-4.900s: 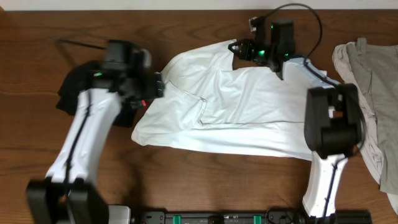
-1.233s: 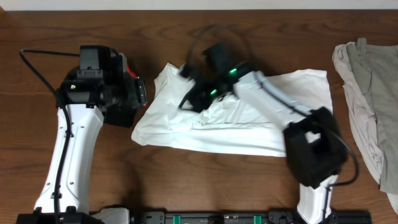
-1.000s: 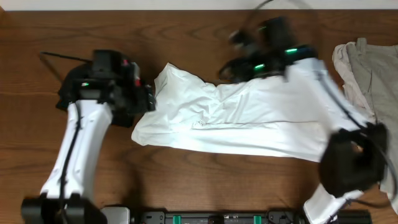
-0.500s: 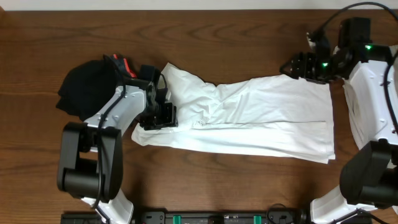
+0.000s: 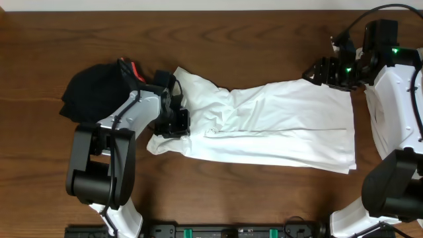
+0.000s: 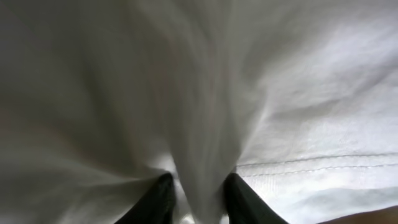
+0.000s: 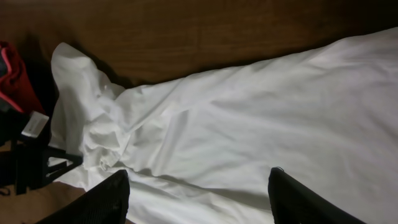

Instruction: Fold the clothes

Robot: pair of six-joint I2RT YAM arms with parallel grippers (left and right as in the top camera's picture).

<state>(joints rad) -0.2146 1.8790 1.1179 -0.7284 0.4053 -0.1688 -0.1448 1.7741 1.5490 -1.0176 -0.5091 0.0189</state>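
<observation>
White and rumpled, the long cloth garment (image 5: pixel 264 129) lies spread across the middle of the dark brown wooden table (image 5: pixel 218 198). Its long side runs left to right, smoother toward the right end and bunched into folds at the left end. The left gripper (image 5: pixel 173 122) sits at that crumpled left edge, low on the fabric. In the left wrist view the left gripper (image 6: pixel 198 198) is partly open around a raised ridge of the garment (image 6: pixel 205 93), with one dark finger (image 6: pixel 157 200) on each side of the fold. A stitched seam (image 6: pixel 311 165) runs across the cloth just to the right of the fold. Just beyond the left arm, at the left of the table, lies a black bundle of fabric with a red patch (image 5: pixel 92 92), touching or nearly touching the white garment's upper left corner; which of the two cannot be told. The right gripper (image 5: pixel 317 71) hangs at the far upper right corner of the garment, just beside its edge. From the right wrist camera the right gripper (image 7: pixel 199 202) is released: its two dark fingers (image 7: pixel 99 200) stand wide apart, with only the flat cloth (image 7: pixel 261 137) showing below and between them and nothing held. That same view looks along the garment toward its wrinkled far end, where bare table (image 7: pixel 186 31) shows above it.
</observation>
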